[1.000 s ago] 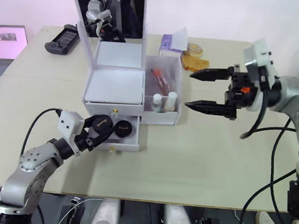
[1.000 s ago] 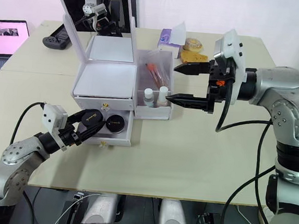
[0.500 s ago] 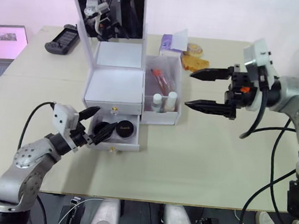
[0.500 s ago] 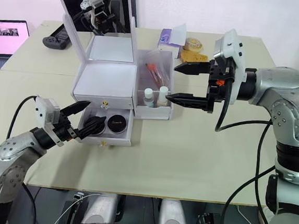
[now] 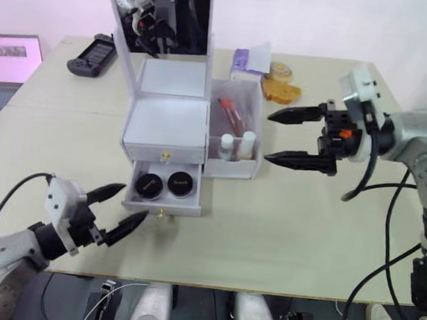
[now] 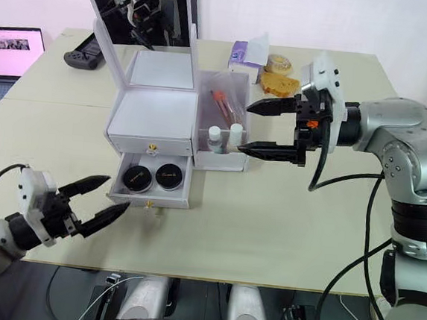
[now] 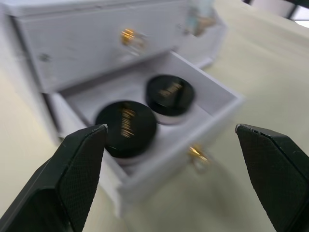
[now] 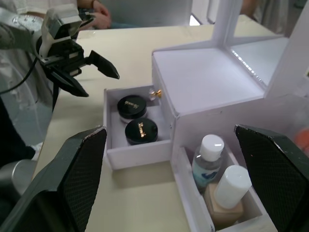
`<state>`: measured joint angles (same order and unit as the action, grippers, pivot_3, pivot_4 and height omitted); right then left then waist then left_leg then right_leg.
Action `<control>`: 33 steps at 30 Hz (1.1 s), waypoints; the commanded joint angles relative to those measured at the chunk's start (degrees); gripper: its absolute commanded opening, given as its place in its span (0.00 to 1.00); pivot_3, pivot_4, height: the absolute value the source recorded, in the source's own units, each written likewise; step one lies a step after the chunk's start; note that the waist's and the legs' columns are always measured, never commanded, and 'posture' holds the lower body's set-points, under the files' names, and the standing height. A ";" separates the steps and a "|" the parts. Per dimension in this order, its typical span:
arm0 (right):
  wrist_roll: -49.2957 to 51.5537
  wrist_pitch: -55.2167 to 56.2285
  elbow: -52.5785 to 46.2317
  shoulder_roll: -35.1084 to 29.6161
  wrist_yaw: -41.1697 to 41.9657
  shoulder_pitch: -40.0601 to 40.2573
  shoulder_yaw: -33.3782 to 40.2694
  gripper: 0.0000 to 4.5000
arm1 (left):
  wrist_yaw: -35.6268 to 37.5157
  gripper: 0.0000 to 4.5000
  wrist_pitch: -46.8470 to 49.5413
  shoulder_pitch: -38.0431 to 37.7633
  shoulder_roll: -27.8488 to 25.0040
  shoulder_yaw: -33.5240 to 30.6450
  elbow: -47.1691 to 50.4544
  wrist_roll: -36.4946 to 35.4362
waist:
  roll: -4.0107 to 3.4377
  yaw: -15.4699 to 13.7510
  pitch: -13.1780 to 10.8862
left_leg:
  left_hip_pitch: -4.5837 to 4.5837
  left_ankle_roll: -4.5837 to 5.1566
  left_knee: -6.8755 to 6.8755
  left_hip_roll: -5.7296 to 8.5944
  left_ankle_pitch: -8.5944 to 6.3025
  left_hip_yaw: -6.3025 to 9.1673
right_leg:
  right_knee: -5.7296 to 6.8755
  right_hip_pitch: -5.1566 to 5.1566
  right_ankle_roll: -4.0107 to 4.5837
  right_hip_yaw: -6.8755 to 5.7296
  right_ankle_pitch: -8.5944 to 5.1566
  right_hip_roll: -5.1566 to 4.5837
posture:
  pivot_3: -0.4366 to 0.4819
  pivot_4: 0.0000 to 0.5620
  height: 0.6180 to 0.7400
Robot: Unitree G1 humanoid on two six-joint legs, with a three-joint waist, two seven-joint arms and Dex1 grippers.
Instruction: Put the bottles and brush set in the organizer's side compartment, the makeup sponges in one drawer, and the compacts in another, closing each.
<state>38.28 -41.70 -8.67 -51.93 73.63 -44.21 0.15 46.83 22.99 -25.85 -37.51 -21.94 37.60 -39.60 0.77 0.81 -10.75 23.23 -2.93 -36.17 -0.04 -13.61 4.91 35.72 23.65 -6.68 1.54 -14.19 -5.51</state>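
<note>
The white organizer (image 5: 164, 122) stands mid-table with its mirror lid up. Its side compartment (image 5: 232, 165) holds two white-capped bottles (image 5: 224, 144) and the bagged brush set (image 5: 229, 110). The lower drawer (image 5: 166, 207) is pulled out, and two black compacts (image 5: 148, 186) (image 5: 179, 182) lie in it side by side. The upper drawer (image 5: 162, 153) is shut; the makeup sponges are hidden. My left gripper (image 5: 136, 202) is open and holds nothing, just off the drawer's front left corner. My right gripper (image 5: 266, 138) hovers open beside the side compartment, to its right.
A purple packet (image 5: 248, 58) and yellow-orange soft pieces (image 5: 279, 89) lie at the back right. A black game controller (image 5: 94, 48) and a laptop screen (image 5: 9, 56) sit at the back left. The drawer's gold knob (image 7: 198, 154) juts toward the table's front.
My left gripper let go of a compact in the lower drawer, opened, and drew back toward the table's front left. The right gripper stayed in place.
</note>
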 commanded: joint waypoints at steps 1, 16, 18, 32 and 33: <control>-0.78 1.93 0.39 -1.93 2.86 -0.41 0.82 1.00 | 4.08 0.99 -2.44 -4.29 -0.53 -3.36 3.85 -1.60 | 0.00 0.15 0.00 | 0.02 0.00 0.03 0.00 0.00 -0.01 | -0.06 0.00 0.00 0.00 0.00 -0.01 | 0.48 0.27 1.00; -3.04 1.24 3.08 -1.63 3.43 -1.50 -0.32 1.00 | 0.17 0.61 -10.82 -15.06 10.48 6.69 5.66 8.72 | -0.02 0.02 -0.02 | 0.09 0.01 0.05 0.00 -0.02 -0.06 | -0.28 0.00 0.01 0.00 0.01 -0.02 | 0.48 0.27 1.00; -2.87 0.84 2.51 -1.61 3.04 -1.35 -0.23 1.00 | -1.02 0.38 -11.62 -15.21 11.84 7.15 5.19 9.33 | -0.02 0.07 -0.02 | 0.09 0.01 0.07 0.00 -0.02 -0.06 | -0.28 0.01 0.00 0.00 0.01 -0.02 | 0.48 0.27 1.00; 7.17 -5.65 -5.37 -2.18 2.81 3.05 5.08 1.00 | -6.99 0.01 -23.64 -13.22 23.11 12.12 -7.86 16.04 | -0.02 -0.19 -0.01 | 0.11 0.03 0.02 0.00 -0.03 -0.06 | -0.31 -0.03 -0.01 -0.01 0.02 -0.02 | 0.48 0.27 1.00; 7.82 -6.15 -6.17 -2.51 2.86 3.79 5.37 1.00 | -7.41 0.01 -23.99 -12.39 23.50 12.73 -8.63 16.38 | -0.02 -0.24 -0.01 | 0.11 0.03 0.01 0.00 -0.03 -0.06 | -0.31 -0.03 -0.01 -0.01 0.02 -0.02 | 0.48 0.27 1.00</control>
<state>44.19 -47.29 -12.81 -53.47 76.26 -40.47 3.49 40.12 0.71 -38.90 -14.26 -9.93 28.74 -23.91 0.75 0.57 -10.76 23.32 -2.90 -36.17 -0.04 -13.64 4.85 35.41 23.59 -6.68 1.52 -14.18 -5.53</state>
